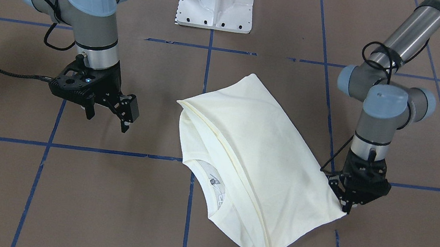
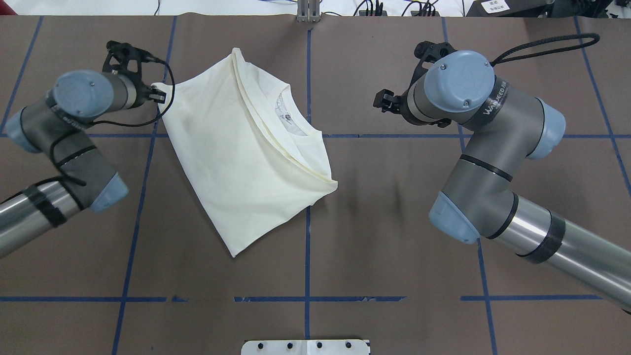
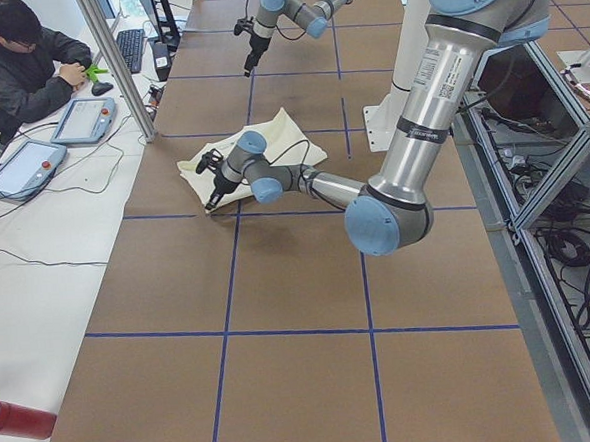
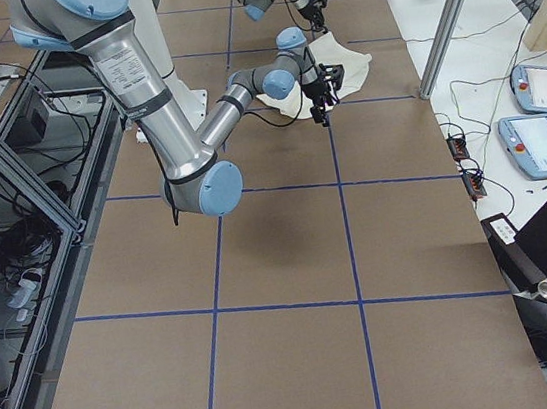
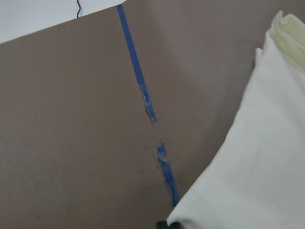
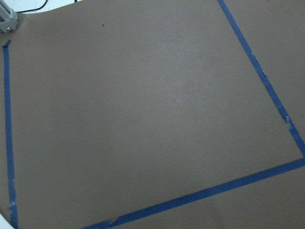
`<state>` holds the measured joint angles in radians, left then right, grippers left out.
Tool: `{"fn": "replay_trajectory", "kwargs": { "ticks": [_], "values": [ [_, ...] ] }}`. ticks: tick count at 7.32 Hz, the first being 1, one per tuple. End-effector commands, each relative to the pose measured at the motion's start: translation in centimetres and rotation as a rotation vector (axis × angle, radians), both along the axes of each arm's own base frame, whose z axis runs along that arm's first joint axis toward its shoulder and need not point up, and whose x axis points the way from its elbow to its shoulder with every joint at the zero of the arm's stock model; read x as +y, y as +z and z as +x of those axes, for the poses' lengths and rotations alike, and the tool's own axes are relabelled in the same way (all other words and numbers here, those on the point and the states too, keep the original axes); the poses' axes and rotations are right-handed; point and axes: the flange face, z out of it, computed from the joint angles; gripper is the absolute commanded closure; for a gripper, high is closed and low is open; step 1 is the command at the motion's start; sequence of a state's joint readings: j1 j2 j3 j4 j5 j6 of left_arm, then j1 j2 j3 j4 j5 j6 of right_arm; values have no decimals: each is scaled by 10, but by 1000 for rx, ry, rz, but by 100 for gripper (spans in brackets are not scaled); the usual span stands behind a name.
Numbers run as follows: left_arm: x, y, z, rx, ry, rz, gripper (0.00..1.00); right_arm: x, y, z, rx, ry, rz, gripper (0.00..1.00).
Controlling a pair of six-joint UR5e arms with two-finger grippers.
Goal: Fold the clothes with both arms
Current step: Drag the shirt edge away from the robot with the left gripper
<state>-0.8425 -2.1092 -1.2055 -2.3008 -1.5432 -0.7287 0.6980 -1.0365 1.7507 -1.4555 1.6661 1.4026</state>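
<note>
One shirt (image 1: 260,147), folded | left fingers (image 1: 344,201) seemingly clamp its corner | right fingers (image 1: 129,112) apart

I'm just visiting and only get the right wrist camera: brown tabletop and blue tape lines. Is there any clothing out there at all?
Observer: Yes. A cream-white shirt lies folded, mostly on the robot's left half of the table.
Visitor: Is anything holding it?
Observer: The left claw is closed on one corner of it.
Visitor: And the claw under my camera?
Observer: The right claw hangs open and empty above bare table, well apart from the shirt.
</note>
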Motion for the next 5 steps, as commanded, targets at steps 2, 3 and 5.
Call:
{"fn": "replay_trajectory", "kwargs": {
  "ticks": [2,3,5],
  "values": [
    [-87,-31,20,-21,-45,-5,100,15,-15,-4,-33,-5,7,0],
    [-89,-28,9,-3,-48,20,20,20,-21,-15,-40,-19,11,0],
    [-64,-26,-25,126,51,77,0,16,-41,-48,-89,11,15,0]
  ]
}}
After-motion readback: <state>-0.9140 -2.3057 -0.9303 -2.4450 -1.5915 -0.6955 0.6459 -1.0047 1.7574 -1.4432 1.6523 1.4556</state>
